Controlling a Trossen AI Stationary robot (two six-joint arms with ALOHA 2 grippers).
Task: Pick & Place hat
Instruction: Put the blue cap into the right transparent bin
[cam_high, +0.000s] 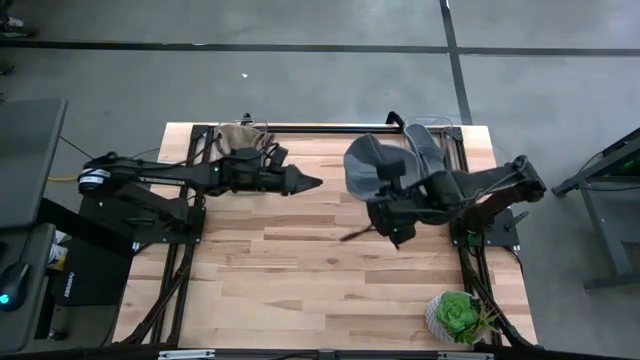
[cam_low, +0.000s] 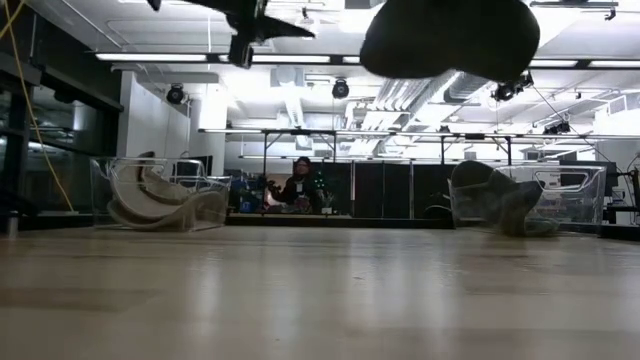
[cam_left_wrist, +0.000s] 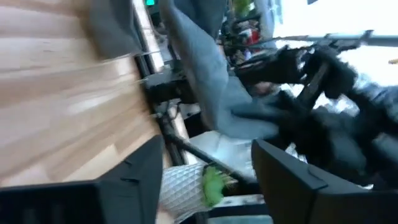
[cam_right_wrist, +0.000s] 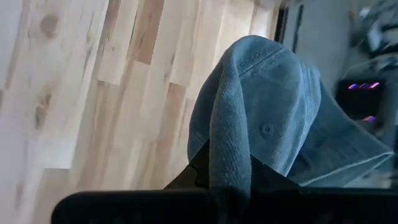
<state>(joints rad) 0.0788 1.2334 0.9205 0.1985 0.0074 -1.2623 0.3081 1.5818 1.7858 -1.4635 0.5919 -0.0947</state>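
Observation:
A grey-blue cap (cam_high: 372, 162) hangs in the air over the table's far right part, held by my right gripper (cam_high: 393, 208), which is shut on it. In the low view the cap (cam_low: 450, 35) is well above the tabletop. In the right wrist view the cap's crown (cam_right_wrist: 267, 106) fills the frame past my right gripper (cam_right_wrist: 229, 180). My left gripper (cam_high: 303, 183) hovers open to the left of the cap, touching nothing; it is high up in the low view (cam_low: 262, 27). In the left wrist view its fingers (cam_left_wrist: 149, 171) stand apart, pointing toward the cap (cam_left_wrist: 208, 81). My right gripper pinches a raised fold of the cap's cloth (cam_right_wrist: 229, 155) between its two fingers. The fold runs from the fingers up over the crown. The cap is lifted clear of the table, and its crown extends beyond the fingertips.
A clear bin with tan caps (cam_high: 240, 140) stands at the far left edge, also seen in the low view (cam_low: 160, 195). A clear bin with grey caps (cam_high: 430, 140) stands at the far right (cam_low: 520, 200). A potted plant (cam_high: 460, 315) sits at the near right corner. Bare wood (cam_high: 300, 270) lies between.

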